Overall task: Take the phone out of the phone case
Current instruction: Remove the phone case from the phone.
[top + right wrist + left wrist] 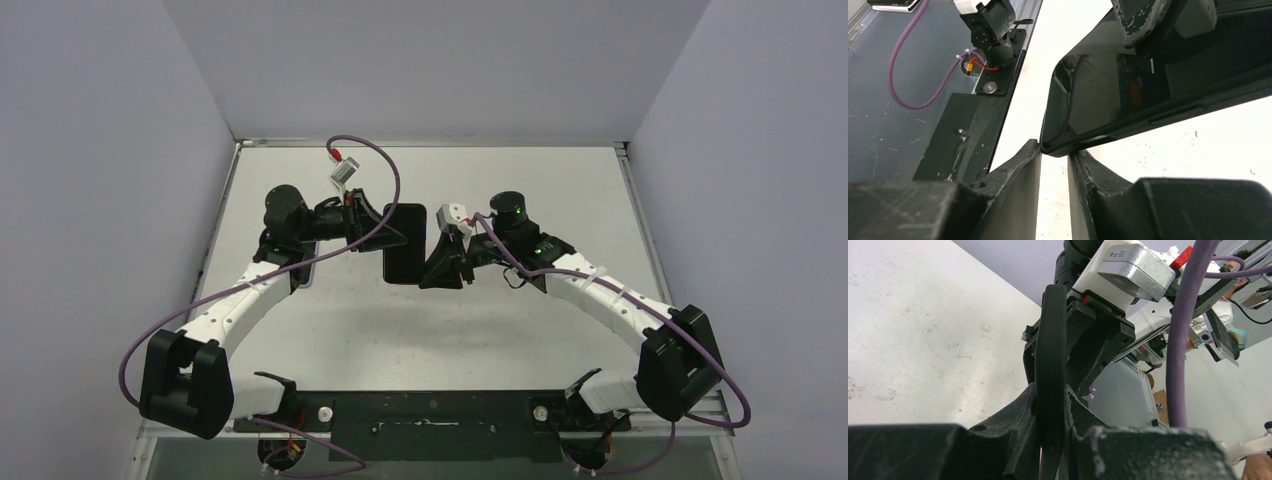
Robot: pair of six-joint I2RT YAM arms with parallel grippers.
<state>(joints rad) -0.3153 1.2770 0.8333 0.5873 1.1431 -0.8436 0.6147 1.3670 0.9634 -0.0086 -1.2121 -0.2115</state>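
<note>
A black phone in its black case (404, 243) hangs above the white table, held between both grippers. My left gripper (376, 228) is shut on its left long edge. In the left wrist view the phone stands edge-on (1050, 350), clamped between my fingers (1018, 415). My right gripper (438, 268) is at the phone's near right corner. In the right wrist view the glossy screen (1118, 85) shows, and the case's corner sits pinched between my fingertips (1030, 155), touching both. The left gripper's finger (1143, 17) grips the left long edge.
The black base plate (430, 412) lies along the near table edge. Purple cables (385, 160) loop over both arms. Grey walls stand on the left, right and back. The white table (500, 330) lies below the phone.
</note>
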